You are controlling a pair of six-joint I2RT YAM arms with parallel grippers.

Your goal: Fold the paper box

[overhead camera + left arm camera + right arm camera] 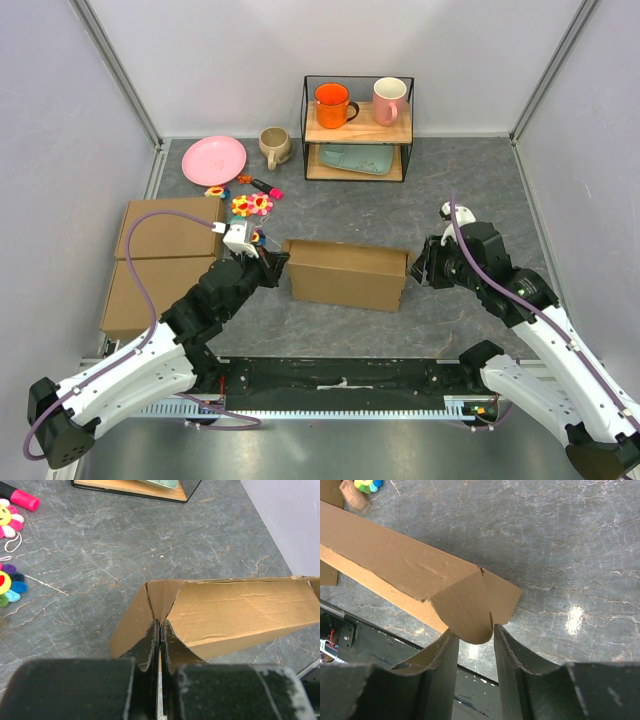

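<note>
The paper box [348,273] stands partly folded in the middle of the table, a long brown cardboard shape with end flaps. My left gripper [278,262] is at its left end; in the left wrist view the gripper [160,626] is shut on the edge of the box's end flap [160,597]. My right gripper [415,268] is at the right end. In the right wrist view it [475,631] is open, with its fingers on either side of the tip of the box's rounded end tab [465,610].
Two flat brown ready-made boxes [165,228] lie edge to edge at the left. Flower toys [250,205] and a pink marker [268,187] lie behind the box. A pink plate [214,160], a beige mug [273,146] and a wire shelf [358,125] with mugs stand at the back.
</note>
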